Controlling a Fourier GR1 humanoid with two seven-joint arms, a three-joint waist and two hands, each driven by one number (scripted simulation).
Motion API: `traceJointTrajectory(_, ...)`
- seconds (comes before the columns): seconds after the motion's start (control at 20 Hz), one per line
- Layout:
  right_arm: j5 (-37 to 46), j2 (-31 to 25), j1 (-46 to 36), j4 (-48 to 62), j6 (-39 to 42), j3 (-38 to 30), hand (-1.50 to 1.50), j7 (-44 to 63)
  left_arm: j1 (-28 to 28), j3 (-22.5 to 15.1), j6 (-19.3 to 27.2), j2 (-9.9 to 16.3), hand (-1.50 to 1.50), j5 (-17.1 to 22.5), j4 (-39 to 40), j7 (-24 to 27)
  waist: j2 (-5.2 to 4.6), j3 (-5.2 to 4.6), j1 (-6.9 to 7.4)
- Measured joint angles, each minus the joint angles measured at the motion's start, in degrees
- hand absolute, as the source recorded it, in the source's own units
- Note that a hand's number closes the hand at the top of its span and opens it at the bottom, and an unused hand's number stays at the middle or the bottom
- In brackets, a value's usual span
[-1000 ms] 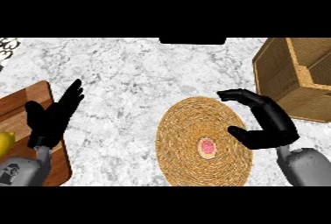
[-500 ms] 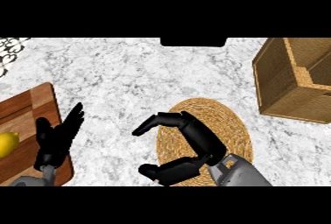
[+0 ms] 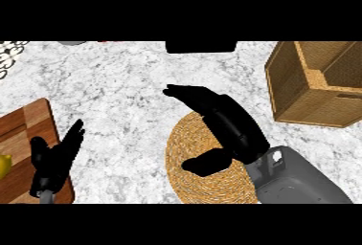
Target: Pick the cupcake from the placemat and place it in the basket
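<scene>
The round woven placemat (image 3: pixel 191 182) lies at the lower middle of the counter. My right hand (image 3: pixel 230 124) hovers across its centre, fingers stretched toward the upper left and thumb (image 3: pixel 205 162) bent underneath. It is open and covers the spot where the cupcake stood, so the cupcake is hidden. The wooden basket (image 3: pixel 318 86) stands at the upper right, apart from the hand. My left hand (image 3: pixel 51 160) rests open at the lower left, fingers up.
A wooden cutting board (image 3: pixel 21 139) lies at the left edge with a yellow item (image 3: pixel 4 165) on it. A dark object (image 3: pixel 201 46) sits at the counter's far edge. A white patterned thing (image 3: pixel 10 55) shows at the top left.
My right hand has swung from the placemat's right side to over its centre, hiding the cupcake. The view has shifted, and the left hand sits lower in it.
</scene>
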State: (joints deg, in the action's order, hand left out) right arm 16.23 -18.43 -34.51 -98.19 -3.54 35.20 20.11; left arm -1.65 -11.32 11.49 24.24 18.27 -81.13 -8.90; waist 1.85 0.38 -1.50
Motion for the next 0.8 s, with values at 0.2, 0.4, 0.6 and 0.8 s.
traceJointTrajectory(0.2, -0.4, -6.9, -6.8, -5.0, 9.1, -2.8, -1.50, 9.8, -0.8, 0.2, -0.1, 0.3, 0.00, -0.1, -0.7, -0.1, -0.01, 0.02, -0.43)
traceJointTrajectory(0.4, -6.6, -13.0, -12.1, -9.0, 20.2, -6.2, -1.50, 17.4, -1.3, 0.5, 0.2, 0.0, 0.00, -0.2, -1.3, 0.1, -0.18, 0.02, -0.50)
traceJointTrajectory(0.6, -16.1, -17.3, -16.2, -9.9, 31.1, -8.6, -1.50, 24.0, -1.6, 0.5, 0.2, -0.2, 0.00, -0.6, -1.4, 0.7, -0.39, 0.01, -0.34)
traceJointTrajectory(0.8, -25.4, -21.5, -18.6, -11.0, 38.1, -10.2, -1.50, 28.4, -1.7, 0.2, 0.7, -0.7, 0.00, -1.0, -2.0, 0.0, -0.47, 0.08, -0.45)
